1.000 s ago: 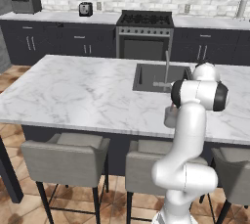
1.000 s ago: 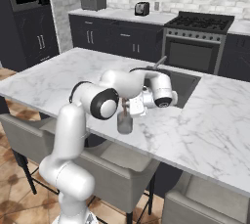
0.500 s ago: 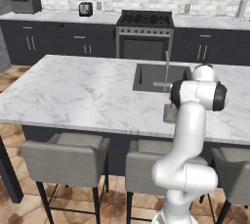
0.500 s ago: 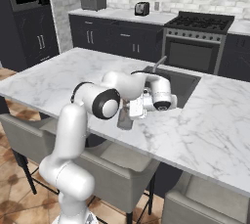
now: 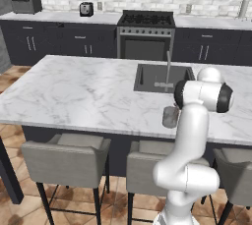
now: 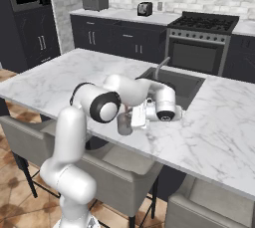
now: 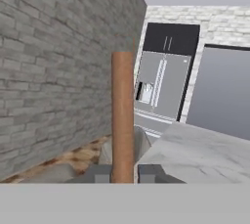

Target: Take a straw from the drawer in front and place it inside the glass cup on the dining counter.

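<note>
The straw (image 7: 122,115) stands upright between the claw's (image 7: 123,173) fingertips.

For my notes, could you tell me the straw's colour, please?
Orange-brown straw, clearest in the hand view.

- White, glossy arm (image 6: 67,137) showing rounded, tube-like segments.
- Dark charcoal bands ringing its joints (image 5: 225,97).
- Small dark grey, blocky fingers (image 7: 149,173) sitting at 6 o'clock in the hand view.
</note>
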Controlling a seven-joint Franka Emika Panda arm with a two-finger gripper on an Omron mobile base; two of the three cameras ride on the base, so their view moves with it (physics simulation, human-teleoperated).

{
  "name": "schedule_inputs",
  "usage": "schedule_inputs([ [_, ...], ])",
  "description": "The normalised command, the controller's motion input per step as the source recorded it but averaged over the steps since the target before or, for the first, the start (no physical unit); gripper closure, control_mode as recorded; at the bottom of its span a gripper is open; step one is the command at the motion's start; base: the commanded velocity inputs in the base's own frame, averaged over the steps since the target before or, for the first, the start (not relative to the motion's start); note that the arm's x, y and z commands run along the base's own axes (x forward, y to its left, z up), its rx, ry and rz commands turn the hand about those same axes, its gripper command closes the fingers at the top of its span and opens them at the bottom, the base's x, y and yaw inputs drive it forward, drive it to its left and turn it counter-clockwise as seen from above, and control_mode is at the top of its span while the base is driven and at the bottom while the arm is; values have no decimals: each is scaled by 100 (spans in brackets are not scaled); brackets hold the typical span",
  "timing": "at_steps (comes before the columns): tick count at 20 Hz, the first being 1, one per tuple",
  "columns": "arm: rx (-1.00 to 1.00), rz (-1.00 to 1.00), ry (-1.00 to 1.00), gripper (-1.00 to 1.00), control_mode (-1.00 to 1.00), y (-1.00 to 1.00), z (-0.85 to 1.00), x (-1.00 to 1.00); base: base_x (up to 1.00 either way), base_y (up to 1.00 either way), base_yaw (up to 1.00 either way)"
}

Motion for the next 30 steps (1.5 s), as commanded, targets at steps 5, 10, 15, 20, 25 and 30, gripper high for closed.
schedule_inputs([
  [5, 0, -9, 0, -100, -100, -3, 0, -42, 0, 0, 0],
  [10, 0, -9, 0, -100, -100, 0, 0, -5, 0, 0, 0],
  [15, 0, -15, 0, -100, -100, 0, 1, 0, 0, 0, 0],
  [20, -8, -23, 0, -100, -100, 0, 19, -3, 0, 0, 0],
  [25, -21, -24, 0, -100, -100, 0, 44, -4, 0, 0, 0],
  [30, -28, -19, 0, -100, -100, 0, 47, -13, 0, 0, 0],
])
